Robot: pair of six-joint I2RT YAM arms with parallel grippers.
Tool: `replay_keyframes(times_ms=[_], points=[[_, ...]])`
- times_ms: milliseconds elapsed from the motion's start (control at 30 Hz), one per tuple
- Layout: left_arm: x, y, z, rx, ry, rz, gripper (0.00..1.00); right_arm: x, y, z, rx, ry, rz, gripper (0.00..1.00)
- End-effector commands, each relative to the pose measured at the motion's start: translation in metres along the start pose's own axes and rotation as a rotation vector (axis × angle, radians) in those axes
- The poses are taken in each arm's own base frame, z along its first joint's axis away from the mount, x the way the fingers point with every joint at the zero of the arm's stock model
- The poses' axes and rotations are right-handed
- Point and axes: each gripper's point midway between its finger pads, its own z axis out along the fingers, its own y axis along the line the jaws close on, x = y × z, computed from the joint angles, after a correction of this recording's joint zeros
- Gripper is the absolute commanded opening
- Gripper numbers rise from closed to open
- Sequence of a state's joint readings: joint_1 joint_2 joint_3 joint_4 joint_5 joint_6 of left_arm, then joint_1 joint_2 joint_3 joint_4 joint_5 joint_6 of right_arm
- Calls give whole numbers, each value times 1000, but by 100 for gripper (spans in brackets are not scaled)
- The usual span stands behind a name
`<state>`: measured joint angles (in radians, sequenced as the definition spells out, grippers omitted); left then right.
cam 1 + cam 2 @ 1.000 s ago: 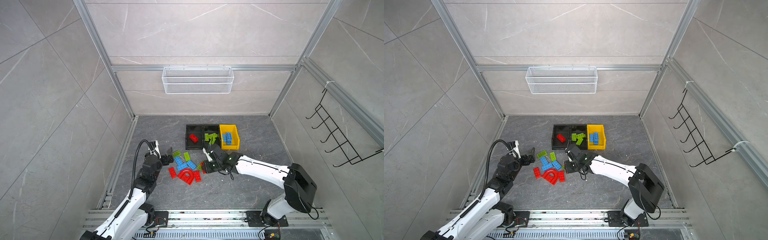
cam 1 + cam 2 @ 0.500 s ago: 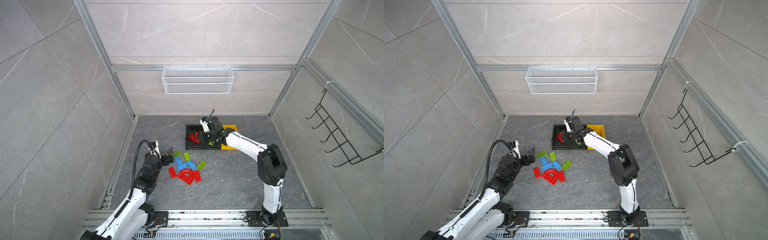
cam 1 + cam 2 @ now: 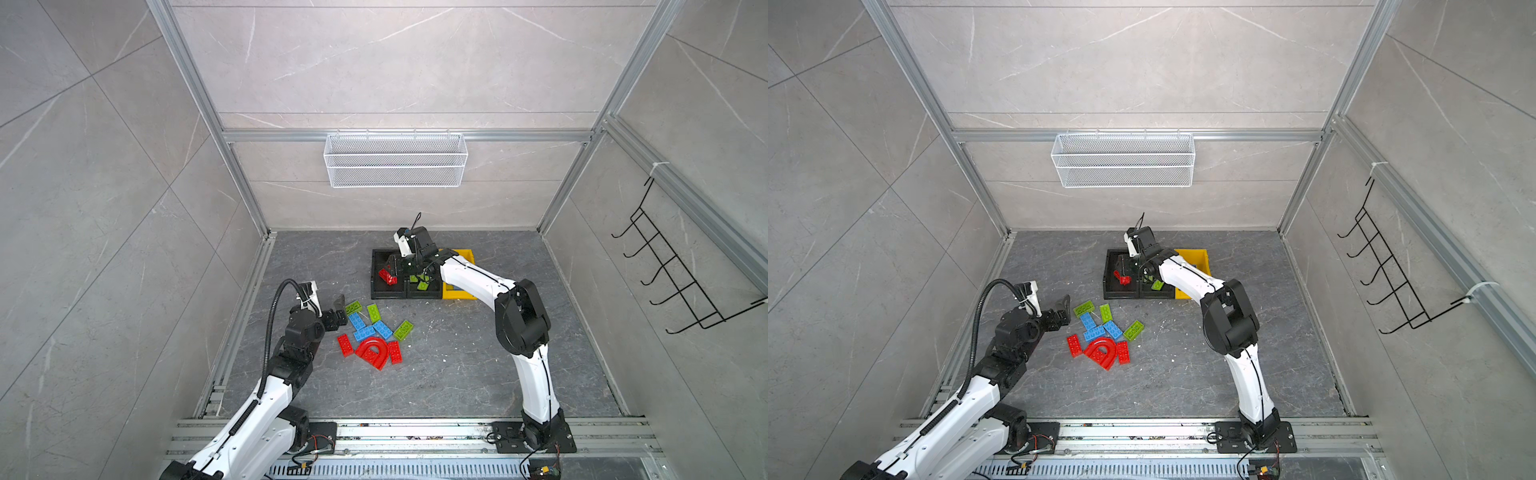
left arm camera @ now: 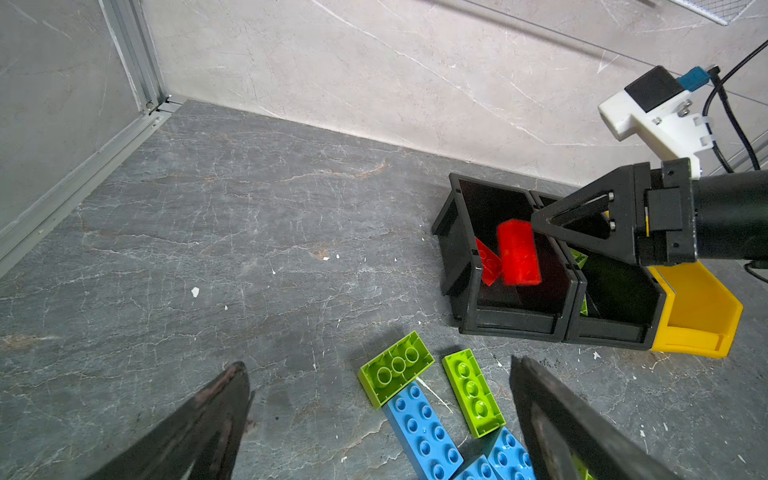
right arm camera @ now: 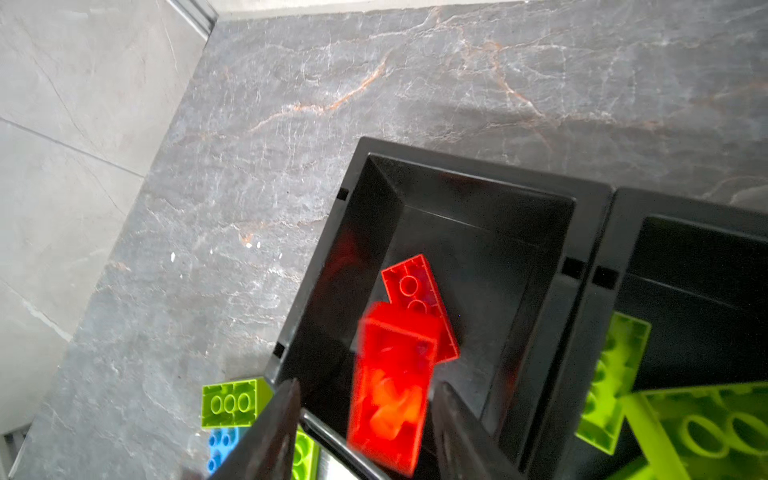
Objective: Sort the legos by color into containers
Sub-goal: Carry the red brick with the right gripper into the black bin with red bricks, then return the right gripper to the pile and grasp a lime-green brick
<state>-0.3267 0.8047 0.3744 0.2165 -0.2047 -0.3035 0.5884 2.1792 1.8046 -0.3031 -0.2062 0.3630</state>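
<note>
My right gripper hangs open over the left black container. A blurred red lego is loose between its fingers and above another red lego lying inside. Both top views show that gripper above the containers. Green legos fill the middle black container, with the yellow container beside it. Several red, blue and green legos and a red arch lie on the floor. My left gripper is open and low beside a green lego and a blue one.
A white wire basket hangs on the back wall. A black hook rack is on the right wall. An aluminium rail runs along the floor's left edge, close to my left arm.
My right arm swung from the floor pile up to the left black container with a red lego. Its jaws have opened and the brick is dropping. The left arm has not moved.
</note>
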Motion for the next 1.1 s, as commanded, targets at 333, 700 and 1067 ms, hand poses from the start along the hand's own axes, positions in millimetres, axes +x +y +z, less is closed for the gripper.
replay_keyframes(times_ms=[333,700,1067], points=[[-16,-4,-2,15,-48,-7,100,71,11,-97,39,21,40,64],[-13,-4,0,17,-38,-7,100,179,25,-91,-46,111,148,68],[-14,-4,-1,13,-41,-5,100,196,20,-58,-55,159,186,69]])
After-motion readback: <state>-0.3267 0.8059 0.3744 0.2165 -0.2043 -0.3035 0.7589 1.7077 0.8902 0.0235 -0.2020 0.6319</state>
